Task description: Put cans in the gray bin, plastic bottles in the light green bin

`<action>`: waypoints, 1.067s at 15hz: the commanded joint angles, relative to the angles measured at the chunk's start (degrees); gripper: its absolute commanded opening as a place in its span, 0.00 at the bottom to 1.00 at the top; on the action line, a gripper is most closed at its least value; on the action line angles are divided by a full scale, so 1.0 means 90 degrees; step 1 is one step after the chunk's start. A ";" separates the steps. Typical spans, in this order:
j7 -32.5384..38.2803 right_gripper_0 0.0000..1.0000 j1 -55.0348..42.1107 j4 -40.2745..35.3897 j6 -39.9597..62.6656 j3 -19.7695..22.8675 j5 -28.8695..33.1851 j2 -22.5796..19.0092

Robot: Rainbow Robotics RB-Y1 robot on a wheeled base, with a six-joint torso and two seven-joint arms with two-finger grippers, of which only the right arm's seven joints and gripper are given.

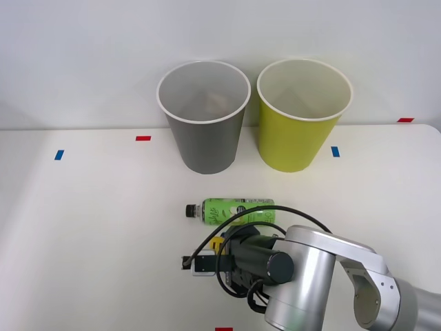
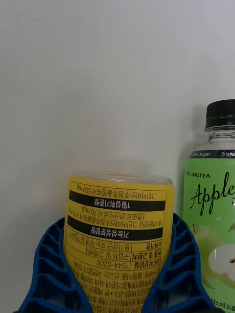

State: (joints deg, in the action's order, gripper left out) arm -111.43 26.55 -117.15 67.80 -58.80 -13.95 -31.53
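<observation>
Right gripper (image 2: 117, 274) has its two blue ribbed fingers (image 2: 49, 274) closed against the sides of the yellow-label bottle (image 2: 119, 230), one on each side, the label's black print facing the wrist camera. From the front camera, the right arm (image 1: 310, 283) reaches in low over the white table (image 1: 89, 227), its silver forearm and black wrist covering most of that bottle, so just a sliver of yellow (image 1: 218, 243) peeks out beside the wrist.

At the back of the table stand the two tall tapered bins, upright and just beside each other: the gray bin (image 1: 204, 141) on the left, the light green bin (image 1: 298, 138) on the right, each with a white rim.

Between the bins and the arm, the green-label bottle (image 1: 231, 209) lies on its side on the table, black cap (image 1: 189, 209) pointing left, nearer the gray bin than the lime one. In the wrist view it lies just beside the gripped bottle, its label reading "Apple"

Small red and blue tape marks (image 1: 142, 138) dot the tabletop
</observation>
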 commanded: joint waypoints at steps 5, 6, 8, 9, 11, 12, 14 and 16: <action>0.0067 0.00 -0.1026 -0.0431 -0.1195 0.1182 -0.0003 0.0290; 0.0087 0.00 -0.1172 -0.0626 -0.1273 0.1368 -0.0003 0.0339; 0.0155 0.00 -0.1417 -0.0968 -0.1371 0.1719 -0.0013 0.0437; 0.0194 0.00 -0.1573 -0.1124 -0.1498 0.1953 -0.0042 0.0544; 0.0262 0.00 -0.1768 -0.1290 -0.1781 0.2305 -0.0169 0.0681; 0.0301 0.00 -0.1817 -0.1407 -0.1820 0.2500 -0.0247 0.0759; 0.0370 0.00 -0.1895 -0.1612 -0.1820 0.2881 -0.0618 0.0915; 0.0428 0.00 -0.1924 -0.1700 -0.1830 0.3330 -0.1068 0.1130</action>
State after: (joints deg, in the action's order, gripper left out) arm -107.92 9.37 -132.04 51.41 -30.56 -21.85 -22.38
